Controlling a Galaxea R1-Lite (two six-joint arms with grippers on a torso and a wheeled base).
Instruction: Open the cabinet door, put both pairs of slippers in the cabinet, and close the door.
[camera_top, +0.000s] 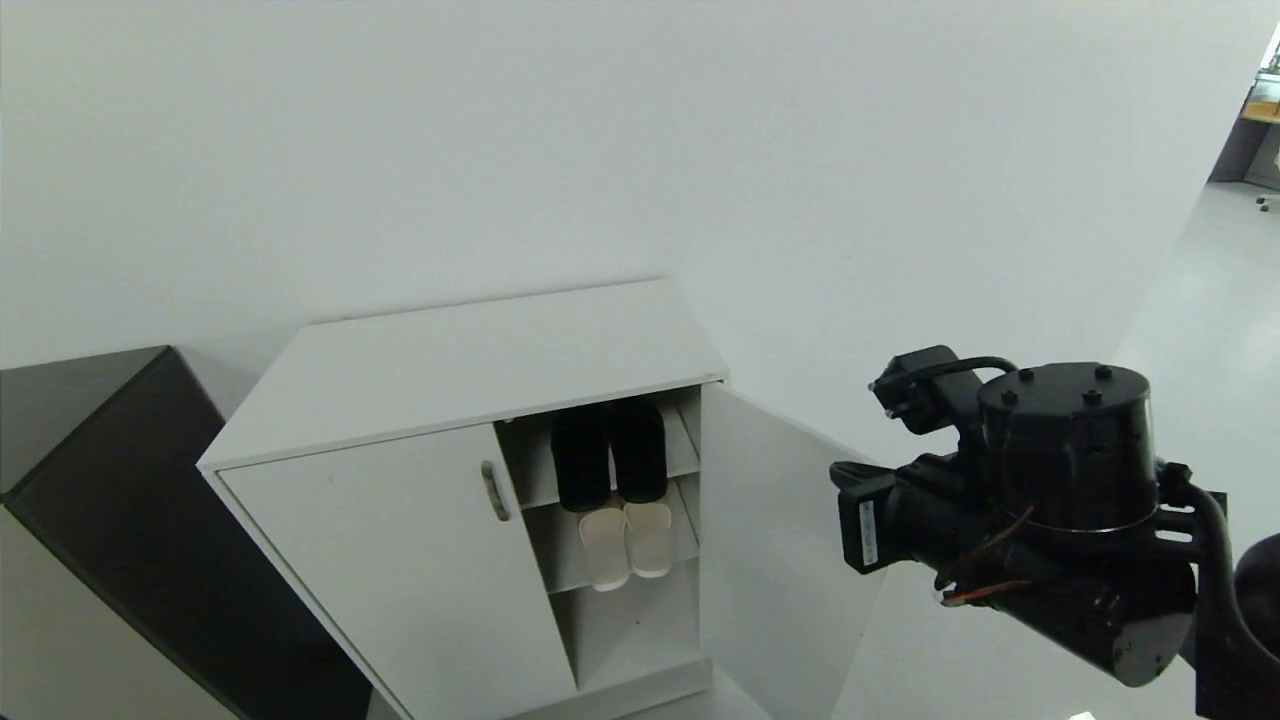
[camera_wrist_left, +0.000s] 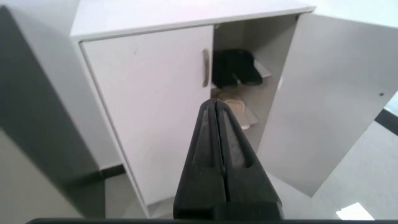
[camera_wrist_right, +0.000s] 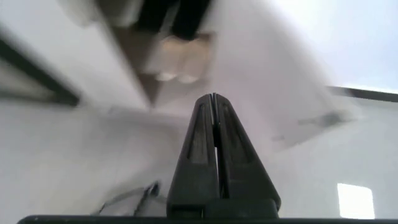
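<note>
Right arm (camera_top: 1050, 500) nearest, in foreground to right of open door; right claw (camera_wrist_right: 214, 99) closed, empty, fingers pressed together; left claw (camera_wrist_left: 216, 106) closed too, empty, pointed at cabinet front below handle. White cabinet (camera_top: 480, 350) stands against wall; black unit (camera_top: 110, 470) just beside it on left; left door (camera_top: 400, 570) shut; right door (camera_top: 775, 540) swung wide; black slippers (camera_top: 610, 455) side by side on upper shelf; pale slippers (camera_top: 627, 540) on shelf below, ends overhanging edge; handle (camera_top: 494, 490) on left door's inner edge.
</note>
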